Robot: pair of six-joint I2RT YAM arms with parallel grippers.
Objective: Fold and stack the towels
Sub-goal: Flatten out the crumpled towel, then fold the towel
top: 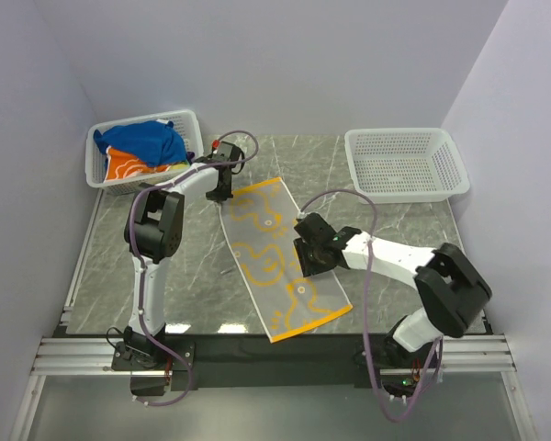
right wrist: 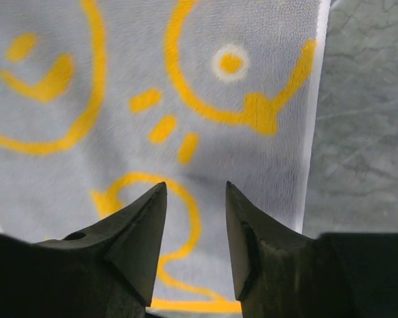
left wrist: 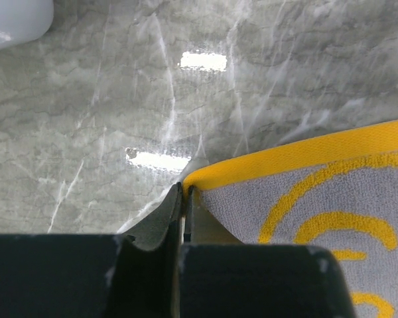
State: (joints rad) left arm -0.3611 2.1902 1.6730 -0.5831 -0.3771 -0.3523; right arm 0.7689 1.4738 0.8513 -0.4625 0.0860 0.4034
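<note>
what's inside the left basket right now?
A royal blue towel lies heaped on an orange towel with white outlines and a yellow-green towel, inside the white mesh basket. The basket floor, and anything under the three towels, is covered.

Four towels are in view: one yellow-swirled towel (top: 275, 262) spread on the single marble table (top: 110, 276), and, off to its far left, one blue towel, one orange towel and one yellow-green towel heaped together. There are two white mesh baskets: the left basket (top: 187, 129) holds those three, and the right basket (top: 404, 167) sits to the spread towel's far right. Two arms reach in, the left arm (top: 156, 225) at that towel's far corner and the right arm (top: 395, 257) over its middle.
</note>
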